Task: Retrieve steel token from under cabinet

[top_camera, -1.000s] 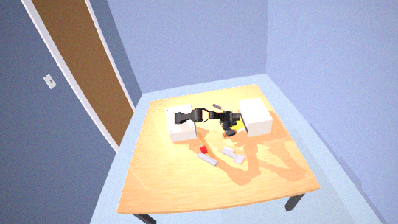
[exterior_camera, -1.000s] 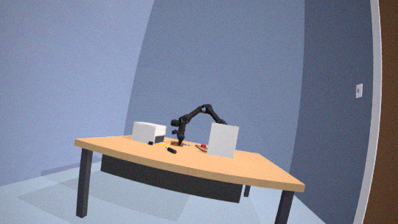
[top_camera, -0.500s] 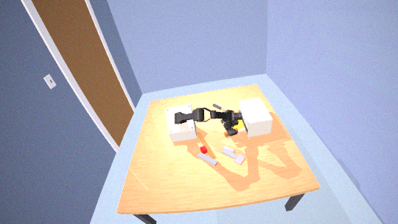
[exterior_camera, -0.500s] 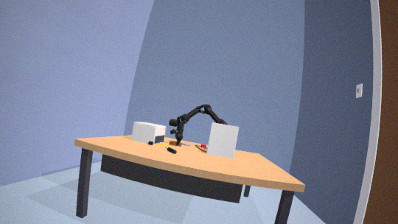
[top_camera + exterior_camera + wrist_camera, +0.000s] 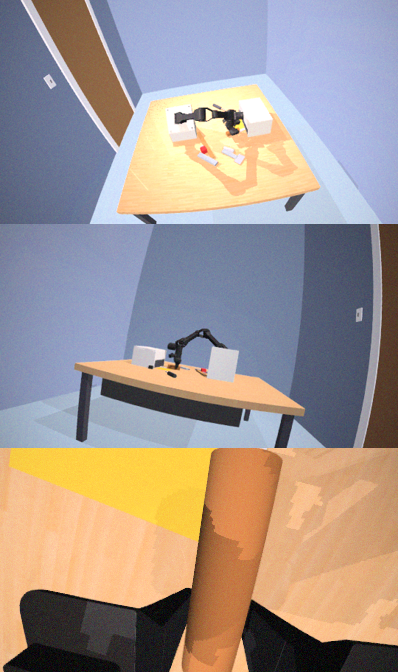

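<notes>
The cabinet is the white box (image 5: 258, 119) (image 5: 143, 356) at one side of the table. The marked area is a yellow patch (image 5: 241, 124) (image 5: 163, 369) (image 5: 100, 478) in front of it. My gripper (image 5: 177, 367) (image 5: 216, 599) is shut on an orange-brown cylindrical handle (image 5: 235, 543), beside the yellow patch. The handle runs up the wrist view and overlaps the patch's edge there; a small pale bit shows at its far end, the rest is out of view. The steel token is not visible in any view.
A red cube (image 5: 203, 149) (image 5: 203, 370), a grey bar (image 5: 208, 159) and a pale angular piece (image 5: 239, 159) lie on the table (image 5: 166, 191). A dark-handled item (image 5: 217, 106) (image 5: 172, 374) lies on the other side. The arm stands at a second white box (image 5: 182, 133) (image 5: 222, 365).
</notes>
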Robot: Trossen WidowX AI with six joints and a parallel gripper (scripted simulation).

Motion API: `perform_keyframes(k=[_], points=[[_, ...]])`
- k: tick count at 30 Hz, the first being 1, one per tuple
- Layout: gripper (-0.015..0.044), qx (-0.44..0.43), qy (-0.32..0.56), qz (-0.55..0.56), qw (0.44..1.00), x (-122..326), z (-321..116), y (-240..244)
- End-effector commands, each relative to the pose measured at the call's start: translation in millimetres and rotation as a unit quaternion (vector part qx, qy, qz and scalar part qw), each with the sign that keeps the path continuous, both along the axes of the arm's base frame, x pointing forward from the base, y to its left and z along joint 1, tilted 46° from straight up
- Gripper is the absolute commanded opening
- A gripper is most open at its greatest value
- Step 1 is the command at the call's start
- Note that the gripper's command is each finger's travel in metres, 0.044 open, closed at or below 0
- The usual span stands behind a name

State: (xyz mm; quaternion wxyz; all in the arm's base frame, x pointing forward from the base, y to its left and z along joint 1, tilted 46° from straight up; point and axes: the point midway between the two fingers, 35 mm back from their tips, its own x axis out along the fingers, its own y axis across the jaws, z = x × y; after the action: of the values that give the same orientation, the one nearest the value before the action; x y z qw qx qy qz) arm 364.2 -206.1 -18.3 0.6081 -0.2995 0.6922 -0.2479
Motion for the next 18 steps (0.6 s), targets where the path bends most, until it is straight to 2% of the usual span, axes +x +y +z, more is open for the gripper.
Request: perform_keyframes(k=[1,18], points=[[0.0000,-0.002,-0.003,-0.001,1.000,5.7,-0.1,-0.5],[0.0000,-0.002,-0.003,-0.001,1.000,19.3,-2.2,0.0]])
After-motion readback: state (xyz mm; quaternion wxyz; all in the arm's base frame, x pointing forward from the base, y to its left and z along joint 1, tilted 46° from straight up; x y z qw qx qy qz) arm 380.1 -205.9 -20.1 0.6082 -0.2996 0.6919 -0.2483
